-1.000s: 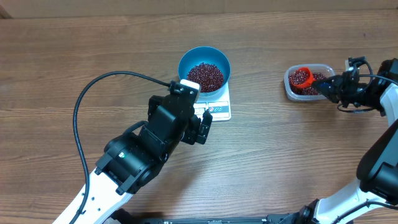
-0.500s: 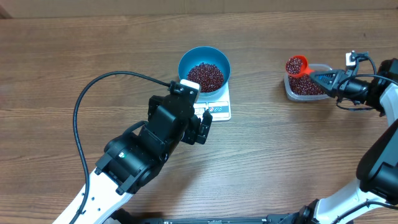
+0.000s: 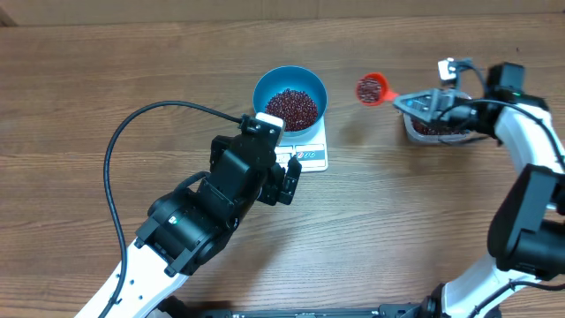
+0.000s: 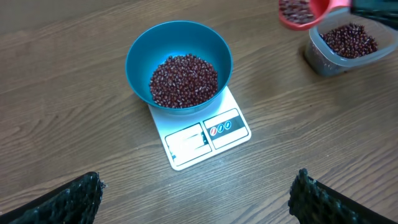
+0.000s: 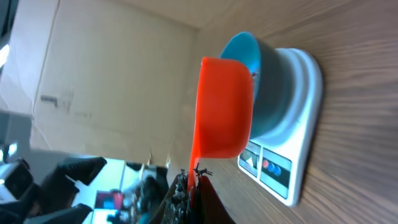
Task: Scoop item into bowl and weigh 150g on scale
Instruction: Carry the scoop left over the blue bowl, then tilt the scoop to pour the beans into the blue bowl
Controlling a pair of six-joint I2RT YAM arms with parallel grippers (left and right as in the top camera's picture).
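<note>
Obs., overhead view. One second back, the orange scoop [image 3: 371, 89] sat down in the clear tub [image 3: 411, 130]. Half a second back it had risen above the tub's left edge. It now hangs over bare surface [image 3: 88, 71], between tub and blue bowl [image 3: 290, 71] and nearer the tub.

- The scoop carries a load of beans [image 3: 366, 90], visible in its cup.
- Right claw [image 3: 424, 102] is clenched on the scoop's handle. The right wrist view shows the cup [image 5: 224, 109] side-on, with bowl and scale beyond it.
- The right arm has swung left with the scoop, and its wrist now covers much of the tub.

Unchanged: the left arm has not moved. Left claw [image 4: 193, 196] remains spread wide, grasping nothing, hovering near the front of the scale [image 4: 205, 134]. The bowl sits on the scale's far end and holds a mound of beans [image 4: 184, 79] that looks the same across all three moments. More beans remain in the tub [image 4: 349, 40].

Reading: the fill stroke looks finished and the carry to the bowl is under way, so another portion is about to go in. The scale's display cannot be read, so how close the weight is to target cannot be told. Risk: beans spilling onto the surface before the scoop clears the bowl's rim.
</note>
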